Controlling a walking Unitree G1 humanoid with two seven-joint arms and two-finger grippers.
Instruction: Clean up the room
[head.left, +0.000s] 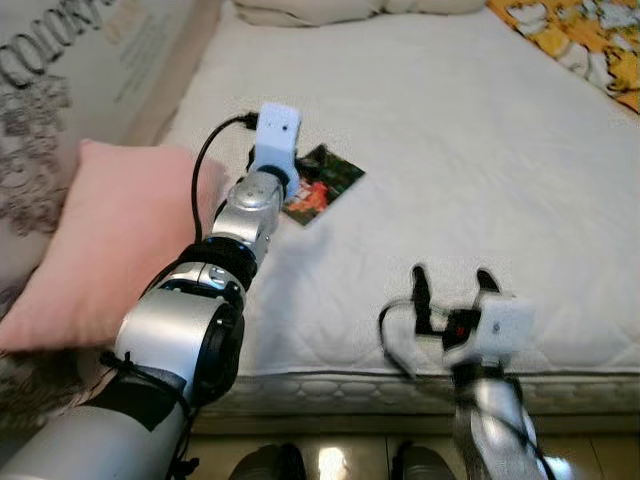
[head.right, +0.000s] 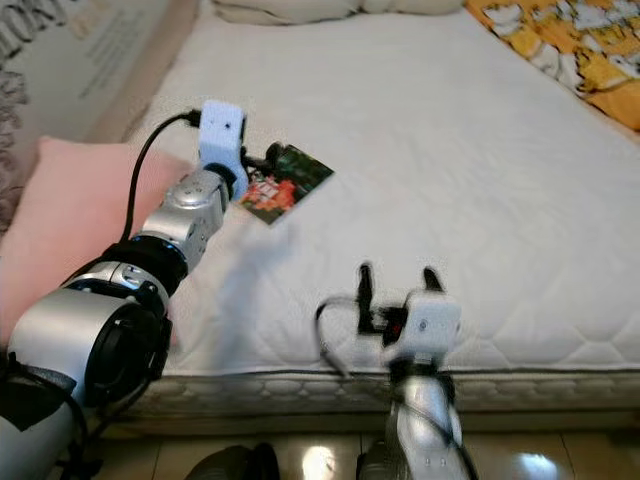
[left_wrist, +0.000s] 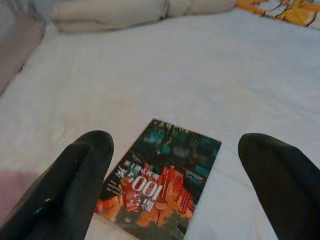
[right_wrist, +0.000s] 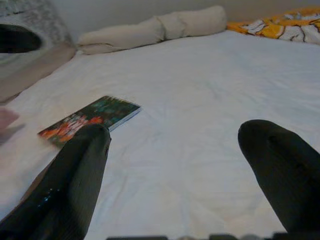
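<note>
Book (head.left: 320, 184) lies flat on the bed (head.left: 480, 150), cover up, toward the bed's left side, just beside the pink pillow (head.left: 110, 240). Dark green and red cover with "100" printed on it. It's the one loose item on the mattress, so likely the pick target for the cleanup.

Left tool (left_wrist: 175, 185) is extended over the bed and hovers well above the book. Fingers (left_wrist: 75, 175) spread wide, one either side of the book in its wrist view, holding nothing. Aligned that way, my read is it's staged to straddle the book and pinch it.

Right tool (head.left: 452, 282) hovers low over the bed's near edge, well apart from the book, to its right. Also wide open, empty. It points up the mattress with the book off to one side in its wrist view; probably parked on standby.

Beyond the book: beige rolled pillows (left_wrist: 125, 12) at the bed's head, yellow patterned blanket (head.left: 580, 40) at the far right corner.

Risk guess: book is thin and flat on soft bedding, so the fingers may push it into the mattress instead of getting under an edge.
</note>
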